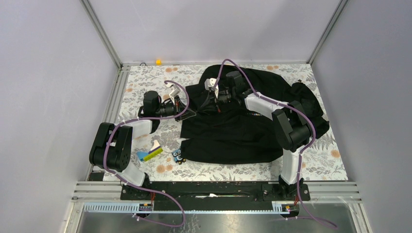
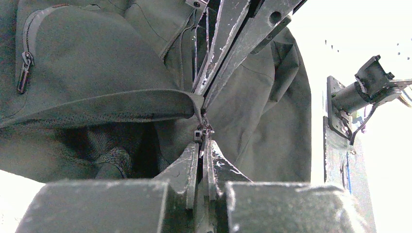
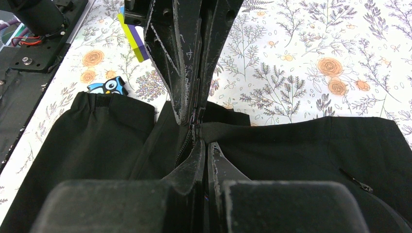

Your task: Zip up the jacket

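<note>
The black jacket (image 1: 243, 126) lies spread on the flowered tablecloth, with its front edge lifted at the left. My left gripper (image 1: 192, 110) and right gripper (image 1: 206, 99) meet nose to nose there. In the left wrist view my left gripper (image 2: 203, 143) is shut, with a small metal zipper piece (image 2: 198, 133) at its tips, and the right gripper's fingers (image 2: 228, 48) come in from above. In the right wrist view my right gripper (image 3: 204, 143) is shut on the jacket's front edge beside the zipper teeth (image 3: 183, 148). The left gripper's fingers (image 3: 180, 58) pinch the same spot.
An owl figure (image 1: 178, 156) and a yellow-and-blue block (image 1: 149, 154) lie on the cloth near the jacket's front left sleeve. A small orange object (image 1: 158, 62) sits at the back rail. Metal frame posts and grey walls enclose the table.
</note>
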